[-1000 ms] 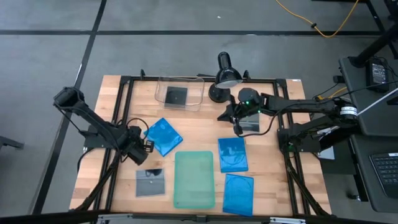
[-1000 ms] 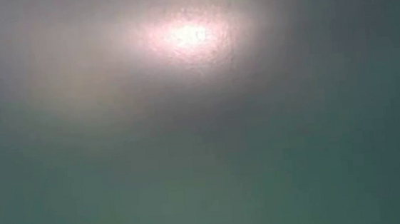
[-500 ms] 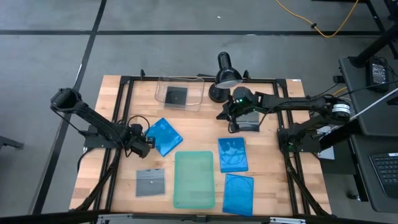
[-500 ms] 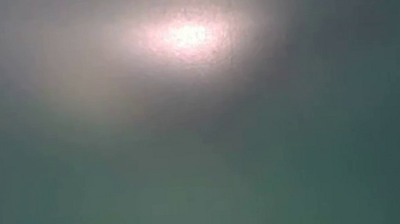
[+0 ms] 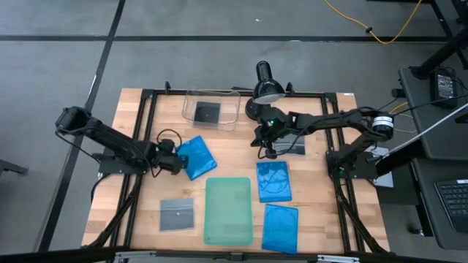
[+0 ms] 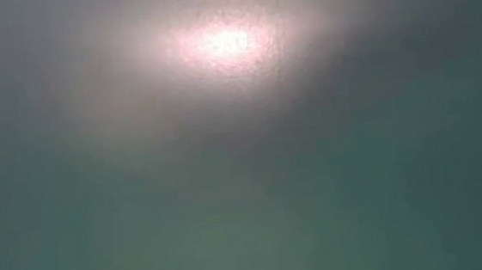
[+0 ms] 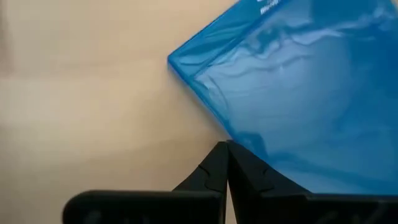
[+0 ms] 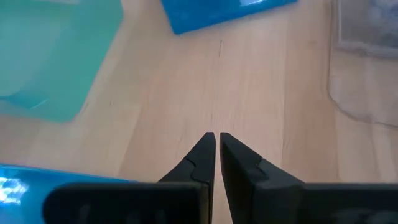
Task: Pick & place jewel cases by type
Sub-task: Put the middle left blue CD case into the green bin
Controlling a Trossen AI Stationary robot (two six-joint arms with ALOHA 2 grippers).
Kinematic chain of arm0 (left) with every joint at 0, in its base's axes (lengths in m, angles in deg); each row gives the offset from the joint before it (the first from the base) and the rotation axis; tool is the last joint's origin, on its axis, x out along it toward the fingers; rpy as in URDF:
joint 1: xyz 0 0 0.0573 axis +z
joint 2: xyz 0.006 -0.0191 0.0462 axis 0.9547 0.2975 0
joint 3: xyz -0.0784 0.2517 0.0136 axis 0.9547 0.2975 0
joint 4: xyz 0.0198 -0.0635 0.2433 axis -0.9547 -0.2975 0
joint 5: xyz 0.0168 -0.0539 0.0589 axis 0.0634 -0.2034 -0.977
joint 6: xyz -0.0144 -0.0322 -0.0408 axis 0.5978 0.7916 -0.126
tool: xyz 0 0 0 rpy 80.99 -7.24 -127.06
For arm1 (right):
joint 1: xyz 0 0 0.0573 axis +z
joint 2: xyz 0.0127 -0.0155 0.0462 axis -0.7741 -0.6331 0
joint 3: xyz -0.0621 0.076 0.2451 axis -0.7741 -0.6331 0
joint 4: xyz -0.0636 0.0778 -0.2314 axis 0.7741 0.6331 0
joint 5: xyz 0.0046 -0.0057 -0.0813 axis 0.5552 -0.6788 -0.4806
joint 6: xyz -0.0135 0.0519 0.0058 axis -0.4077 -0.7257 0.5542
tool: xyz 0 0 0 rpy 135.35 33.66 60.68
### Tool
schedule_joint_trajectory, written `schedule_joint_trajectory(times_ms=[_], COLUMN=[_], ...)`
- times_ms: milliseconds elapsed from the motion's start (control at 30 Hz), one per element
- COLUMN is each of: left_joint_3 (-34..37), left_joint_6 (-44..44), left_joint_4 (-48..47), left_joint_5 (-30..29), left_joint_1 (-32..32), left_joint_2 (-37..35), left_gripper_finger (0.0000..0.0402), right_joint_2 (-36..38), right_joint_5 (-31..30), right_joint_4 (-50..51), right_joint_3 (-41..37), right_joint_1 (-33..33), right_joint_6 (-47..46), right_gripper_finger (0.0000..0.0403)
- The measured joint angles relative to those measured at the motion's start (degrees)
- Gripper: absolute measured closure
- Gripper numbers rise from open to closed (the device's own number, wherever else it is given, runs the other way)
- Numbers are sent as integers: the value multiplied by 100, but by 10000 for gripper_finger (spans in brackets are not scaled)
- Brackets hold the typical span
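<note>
Our left gripper has its two fingers pressed together with nothing between them, the tips set against the near edge of the tilted blue jewel case on the left of the table; it has come in from a spot nearer the grey case toward this blue one, so we read it as nudging or squaring the case rather than lifting it. Our right gripper is likewise nearly closed and empty, over bare wood; it has swung leftward from above the dark grey case by the lamp, which now lies mostly clear of the arm. Beyond that, two more blue cases lie right of the pale-green tray, one beside its upper part and one nearer the front edge. A black case already sits in the clear bin at the back. The low view shows only a glare. We judge sorting barely begun: one dark case binned, the blue ones all unsorted, and neither gripper holding anything.
</note>
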Motion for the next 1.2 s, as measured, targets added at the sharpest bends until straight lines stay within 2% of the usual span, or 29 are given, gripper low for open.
schedule_joint_trajectory(times_ms=[333, 533, 633, 733, 933, 1200], left_joint_3=[-7, -19, -177, -464, -597, -345], left_joint_6=[-1810, -2459, -2657, -2755, -2458, -2148], left_joint_4=[1264, 1804, 1538, 858, -371, -94], left_joint_5=[470, 822, 767, 713, 823, 985], left_joint_1=[1499, 2043, 2063, 2061, 1959, 1849], left_joint_2=[0, 13, 13, 13, 13, 76], left_gripper_finger=[400, 400, 401, 400, 400, 401], right_joint_2=[-121, -121, -121, -121, -121, -150], right_joint_5=[0, 0, 0, 0, -1, -31], right_joint_4=[-35, -57, -55, -53, -95, -497], right_joint_3=[0, 0, 0, 0, 0, 0], right_joint_1=[0, 0, 0, 0, 0, 0], right_joint_6=[24, 25, 27, 27, 205, 315], right_gripper_finger=[373, 373, 373, 373, 373, 373])
